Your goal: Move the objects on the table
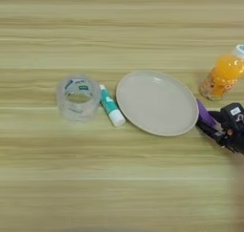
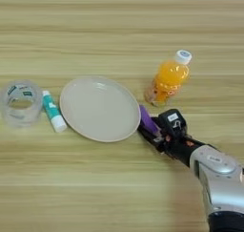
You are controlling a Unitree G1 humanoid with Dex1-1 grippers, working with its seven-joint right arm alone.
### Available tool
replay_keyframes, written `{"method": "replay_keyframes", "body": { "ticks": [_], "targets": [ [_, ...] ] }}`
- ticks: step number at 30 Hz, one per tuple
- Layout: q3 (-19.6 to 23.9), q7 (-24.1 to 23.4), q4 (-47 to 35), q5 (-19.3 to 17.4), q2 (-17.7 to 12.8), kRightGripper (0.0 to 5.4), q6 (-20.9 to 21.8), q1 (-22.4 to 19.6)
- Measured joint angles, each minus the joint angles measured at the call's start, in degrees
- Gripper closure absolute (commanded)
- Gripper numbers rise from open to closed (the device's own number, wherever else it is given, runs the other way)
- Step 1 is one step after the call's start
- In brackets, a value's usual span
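We see a light wooden table (image 2: 119,26) with a round beige plate (image 2: 97,109) lying flat on it, and we take this plate as our landmark. Just at the right rim of the plate is the purple block (image 2: 147,120), tilted, with its upper end close to the rim. The right tool (image 2: 153,131) has its two black fingers closed around the lower part of this block, so it is holding it. Behind the tool, the silver forearm (image 2: 217,174) goes away from the plate toward the bottom right corner.

To the upper right of the plate, and a little apart from it, is the orange-juice bottle (image 2: 169,80) with a white cap. We cannot tell for sure whether it stands or leans. It is near the block but does not touch it.

Just beside the left rim of the plate lies the teal-and-white tube (image 2: 53,114), with its white cap pointing toward the near edge. Further left from the plate, touching or nearly touching the tube, is a roll of clear tape (image 2: 20,103).
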State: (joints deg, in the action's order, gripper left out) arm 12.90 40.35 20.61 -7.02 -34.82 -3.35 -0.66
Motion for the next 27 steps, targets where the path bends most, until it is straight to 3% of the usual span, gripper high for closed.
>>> {"method": "replay_keyframes", "body": {
  "ticks": [4, 15, 23, 27],
  "targets": [
    [0.0, -0.1, 0.0, 0.0, 0.0, 3.95, -0.1, 0.0],
    [0.1, -1.6, -0.6, 0.5, 0.0, 3.98, -0.8, 0.1],
    [3.3, -3.7, -6.4, 0.9, -0.4, 3.98, -3.7, 3.0],
    [4.8, -4.2, -13.2, 0.8, -0.4, 3.98, -5.2, 4.6]
  ]
}}
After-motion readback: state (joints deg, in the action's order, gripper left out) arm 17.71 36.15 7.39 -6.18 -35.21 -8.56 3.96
